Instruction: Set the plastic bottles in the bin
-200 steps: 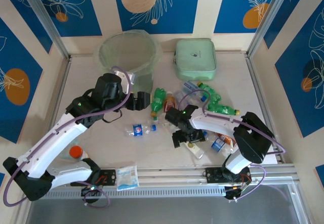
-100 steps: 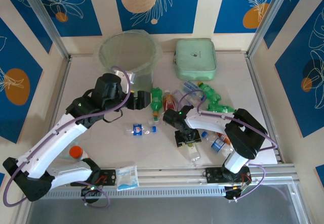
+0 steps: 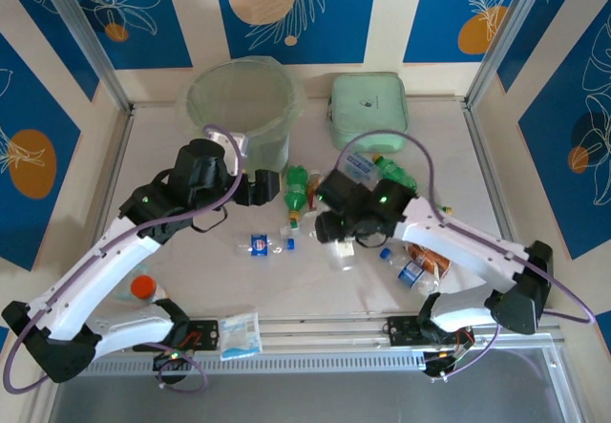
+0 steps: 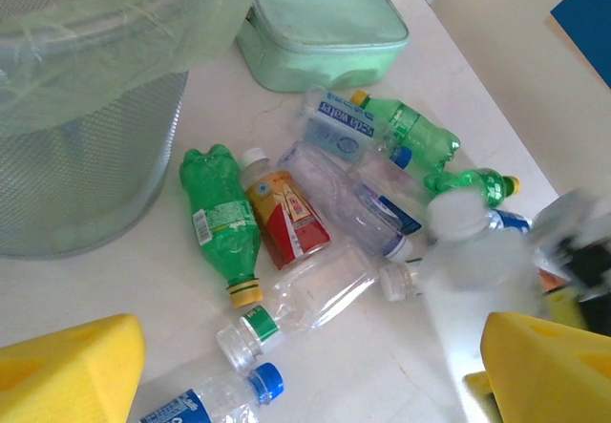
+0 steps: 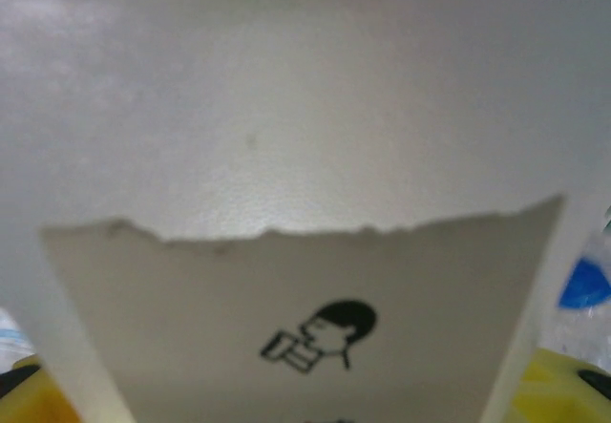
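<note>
**Pale bottle's pinched, now it has to get past our other arm**

Our right gripper [image 3: 336,234] is clamped on a pale white-capped bottle [image 4: 468,289] just beside the pile of plastic bottles [image 3: 387,182], well short of the bin [image 3: 198,98]. Our left gripper [image 3: 269,190] hangs with fingers wide, roughly between that bottle and the bin, so we reckon a straight carry could clip it. It's slick plastic too, so a fast swing might slip it loose or snag the floppy liner [image 4: 143,22].

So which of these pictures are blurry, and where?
Top external: sharp except for our motion-blurred right gripper and the bottle it holds. Left wrist: the pale white-capped plastic bottle at right is motion-smeared, the green ribbed plastic bottle crisp. Right wrist: that pale bottle is too close, soft-focused; its torn white paper label is sharper.
</note>
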Action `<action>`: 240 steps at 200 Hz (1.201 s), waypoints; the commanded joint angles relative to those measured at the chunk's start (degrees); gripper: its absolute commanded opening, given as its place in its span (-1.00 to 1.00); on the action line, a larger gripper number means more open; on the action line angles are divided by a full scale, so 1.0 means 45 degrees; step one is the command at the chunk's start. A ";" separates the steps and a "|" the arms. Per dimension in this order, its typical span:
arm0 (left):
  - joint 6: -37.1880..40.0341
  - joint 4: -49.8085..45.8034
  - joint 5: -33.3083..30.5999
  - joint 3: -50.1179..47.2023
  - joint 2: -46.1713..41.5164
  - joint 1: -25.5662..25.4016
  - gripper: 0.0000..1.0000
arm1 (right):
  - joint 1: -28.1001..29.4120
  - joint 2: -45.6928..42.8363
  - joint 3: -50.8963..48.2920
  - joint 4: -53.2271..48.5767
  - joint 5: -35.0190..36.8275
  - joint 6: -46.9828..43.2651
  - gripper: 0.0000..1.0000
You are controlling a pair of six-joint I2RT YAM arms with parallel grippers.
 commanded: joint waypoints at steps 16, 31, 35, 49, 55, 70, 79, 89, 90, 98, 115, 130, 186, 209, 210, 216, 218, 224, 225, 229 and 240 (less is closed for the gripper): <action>-0.0031 -0.0173 -0.0581 0.0236 -0.0452 -0.0099 0.85 | -0.0884 0.0755 0.3774 0.0777 -0.0031 -0.1825 0.07; -0.0201 -0.0250 -0.0581 0.0142 -0.0471 -0.0098 0.86 | -0.1457 0.1498 0.5412 0.1318 -0.0764 -0.2299 0.07; -0.0240 -0.0284 -0.0598 0.0108 -0.0471 -0.0099 0.86 | -0.1641 0.1720 0.5804 0.1446 -0.1011 -0.2363 0.07; -0.0341 -0.0370 -0.0711 -0.0054 -0.0579 -0.0099 0.86 | -0.2131 0.2612 0.7460 0.1761 -0.1700 -0.2590 0.08; -0.0368 -0.0391 -0.0770 -0.0118 -0.0653 -0.0099 0.86 | -0.2267 0.3062 0.8189 0.1825 -0.1798 -0.2703 0.07; -0.0410 -0.0427 -0.0907 -0.0271 -0.0835 -0.0085 0.88 | -0.2580 0.4385 1.0313 0.1694 -0.2095 -0.2916 0.08; -0.0400 -0.0480 -0.0969 -0.0338 -0.0896 -0.0089 0.89 | -0.2746 0.5156 1.1504 0.1547 -0.2294 -0.2989 0.08; -0.0400 -0.0556 -0.1027 -0.0391 -0.0953 -0.0077 0.88 | -0.2888 0.6159 1.3037 0.1348 -0.2605 -0.3020 0.08; -0.0405 -0.0562 -0.1029 -0.0408 -0.0957 -0.0068 0.88 | -0.2910 0.6267 1.3115 0.1306 -0.2638 -0.3020 0.08; -0.0410 -0.0611 -0.1040 -0.0483 -0.0975 -0.0079 0.88 | -0.3017 0.7110 1.4496 0.1092 -0.2897 -0.3025 0.08; -0.0429 -0.0571 -0.0861 -0.0672 -0.0974 -0.0079 0.89 | -0.3173 0.8924 1.7211 0.0677 -0.3163 -0.3049 0.08; -0.0468 -0.0549 -0.0795 -0.0842 -0.0969 -0.0085 0.88 | -0.3373 1.0123 1.8903 0.0679 -0.3540 -0.2912 0.11; -0.0258 -0.0623 -0.0854 -0.1290 -0.1017 -0.0080 0.88 | -0.3800 1.0727 1.7563 0.3038 -0.4106 -0.2736 0.24; -0.0234 -0.0608 -0.0834 -0.1404 -0.0956 -0.0081 0.88 | -0.3919 1.1222 1.7936 0.3113 -0.4388 -0.2770 0.42; -0.0244 -0.0598 -0.0835 -0.1413 -0.0958 -0.0080 0.88 | -0.3924 1.1240 1.7947 0.3117 -0.4409 -0.2768 0.43; -0.0215 -0.0588 -0.0835 -0.1441 -0.0960 -0.0080 0.88 | -0.3928 1.1356 1.8050 0.3089 -0.4457 -0.2784 0.50; -0.0215 -0.0583 -0.0835 -0.1441 -0.0950 -0.0094 0.88 | -0.3928 1.1386 1.8064 0.3092 -0.4456 -0.2785 0.52; -0.0200 -0.0569 -0.0849 -0.1441 -0.0950 -0.0082 0.89 | -0.3947 1.1447 1.8118 0.3090 -0.4497 -0.2786 0.58; -0.0207 -0.0559 -0.0842 -0.1451 -0.0945 -0.0080 0.89 | -0.3948 1.1470 1.8126 0.3095 -0.4503 -0.2786 0.59; -0.0198 -0.0568 -0.0835 -0.1469 -0.0940 -0.0087 0.89 | -0.3948 1.1483 1.8126 0.3105 -0.4507 -0.2786 0.64; -0.0195 -0.0548 -0.0835 -0.1479 -0.0919 -0.0078 0.91 | -0.3948 1.1512 1.8124 0.3110 -0.4560 -0.2781 0.72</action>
